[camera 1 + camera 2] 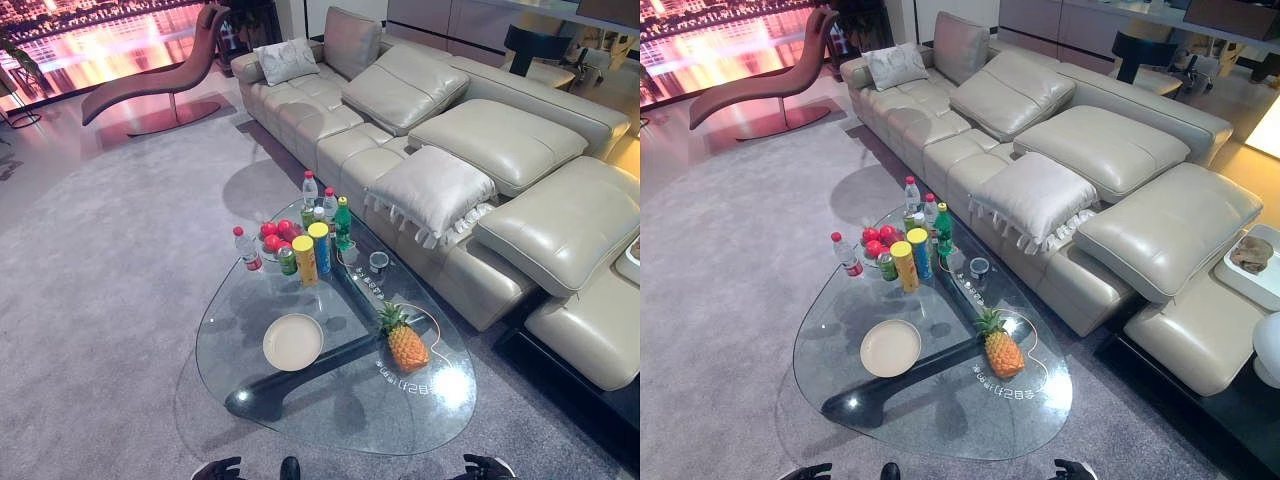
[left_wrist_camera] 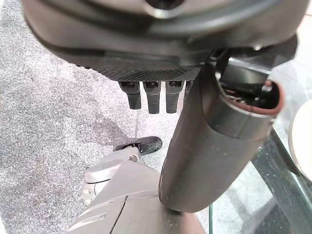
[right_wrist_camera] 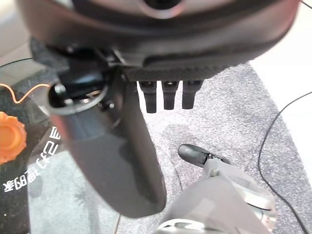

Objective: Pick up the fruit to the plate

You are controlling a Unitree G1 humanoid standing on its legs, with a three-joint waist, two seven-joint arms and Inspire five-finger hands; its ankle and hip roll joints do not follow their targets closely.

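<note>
Living room, sofa [image 1: 470,150], glass table [image 1: 250,330]

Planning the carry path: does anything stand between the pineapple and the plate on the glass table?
Nothing visible: bare glass separates the orange pineapple from the round cream plate. The cans and bottles stand farther back.

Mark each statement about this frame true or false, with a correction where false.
1. The plate holds fruit. False: it is bare.
2. The pineapple lies on the glass table. True.
3. The red fruit sits at the table's far end among bottles and cans. True.
4. The left hand grips the pineapple. False: its fingers hang straight over the carpet, holding nothing.
5. The right hand is open. True.
</note>
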